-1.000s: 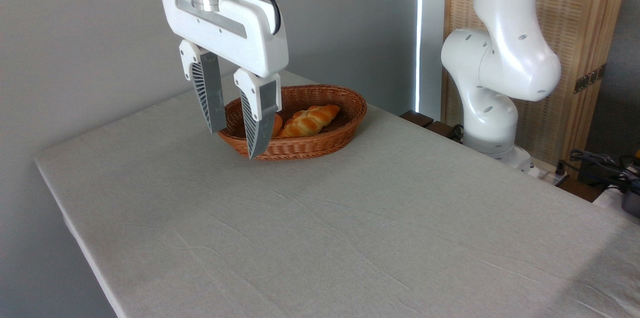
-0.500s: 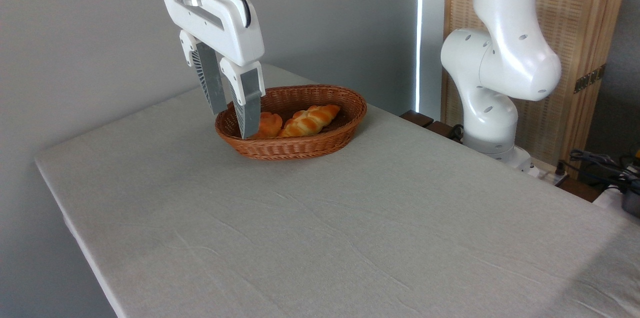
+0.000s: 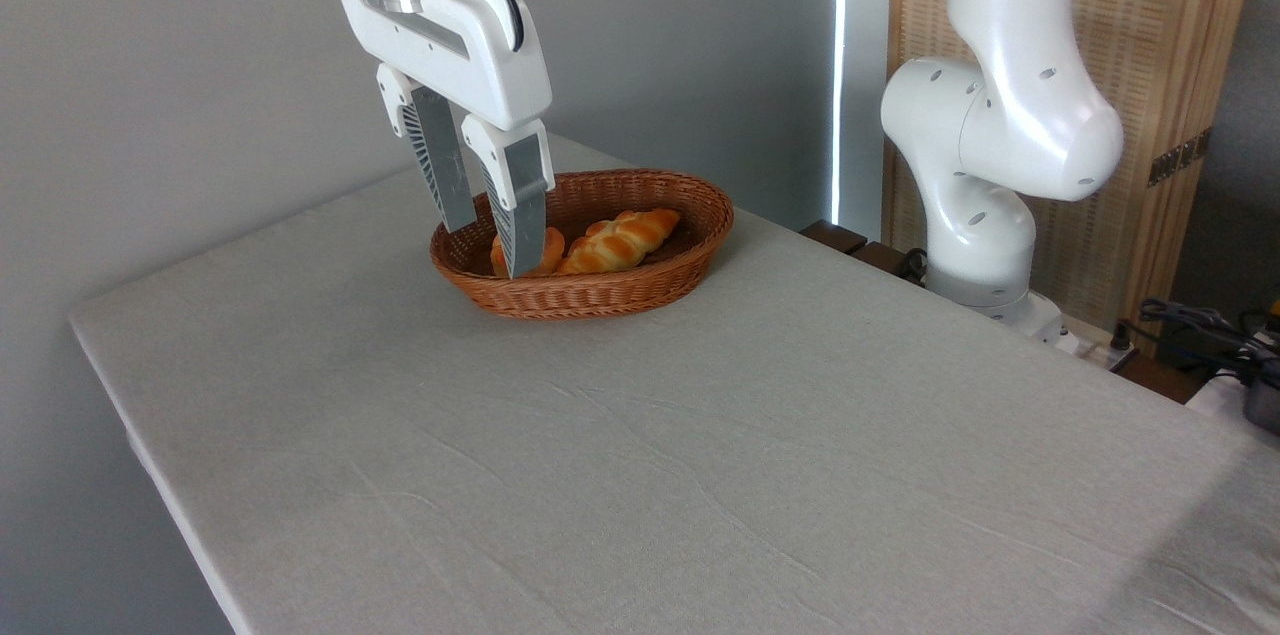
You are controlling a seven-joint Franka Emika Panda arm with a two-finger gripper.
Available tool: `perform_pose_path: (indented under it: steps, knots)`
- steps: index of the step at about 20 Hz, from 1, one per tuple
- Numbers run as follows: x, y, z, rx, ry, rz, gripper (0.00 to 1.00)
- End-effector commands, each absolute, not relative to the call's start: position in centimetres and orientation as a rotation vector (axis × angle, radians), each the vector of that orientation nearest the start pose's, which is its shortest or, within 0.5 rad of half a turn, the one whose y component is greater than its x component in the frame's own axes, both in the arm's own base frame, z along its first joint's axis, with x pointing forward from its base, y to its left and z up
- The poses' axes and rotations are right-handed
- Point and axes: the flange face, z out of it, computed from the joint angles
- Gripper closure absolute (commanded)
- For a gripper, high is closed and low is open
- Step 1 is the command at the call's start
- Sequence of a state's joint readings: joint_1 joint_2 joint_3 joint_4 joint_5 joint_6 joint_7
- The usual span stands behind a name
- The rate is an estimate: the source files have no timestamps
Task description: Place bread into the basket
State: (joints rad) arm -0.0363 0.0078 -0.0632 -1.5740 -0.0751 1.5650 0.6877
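**Ana:** At the far end of the table (image 3: 700, 475), where did the bread (image 3: 620, 240) sit at that moment?

**Ben:** Inside the basket (image 3: 600, 297), lying lengthwise on its floor, toward the middle and right part. A small round bun (image 3: 545, 252) lay just beside its left tip, partly hidden by one finger of the gripper (image 3: 490, 245).

**Ana:** And the gripper itself?

**Ben:** It hung over the left end of the basket, fingers pointing down, fully open and holding nothing. From that angle I could not tell whether the tips dipped below the rim or stayed clear above it.

**Ana:** So which step was in hand?

**Ben:** I judged the placing done: the loaf rested on the wicker, free of the fingers. What remained looked like the retreat.

**Ana:** What did the next move call for?

**Ben:** That hung on the height of the tips, which I could not read. If they were clear above the near rim and the bun, no further lift was needed before any sideways travel; if not, a sweep could have caught the wicker and dragged the light basket, or nudged the bun. Keeping the fingers parted as they were seemed safest; nothing asked for a closing.
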Motion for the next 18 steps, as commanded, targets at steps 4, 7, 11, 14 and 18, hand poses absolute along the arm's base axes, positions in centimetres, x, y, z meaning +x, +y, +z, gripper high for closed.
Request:
perform_pose_path:
  steps: [4,7,11,14,18]
  knots:
    - [55.24,-4.74,62.70,-2.927,1.265,-0.044,0.00]
    - [55.33,-4.47,62.76,-2.926,1.257,-0.053,0.00]
    - [55.38,-4.48,62.80,-2.934,1.239,-0.060,0.00]
    - [55.38,-4.50,62.80,-2.955,1.194,-0.060,0.00]
    - [55.38,-4.50,62.80,-2.956,1.192,-0.060,0.00]
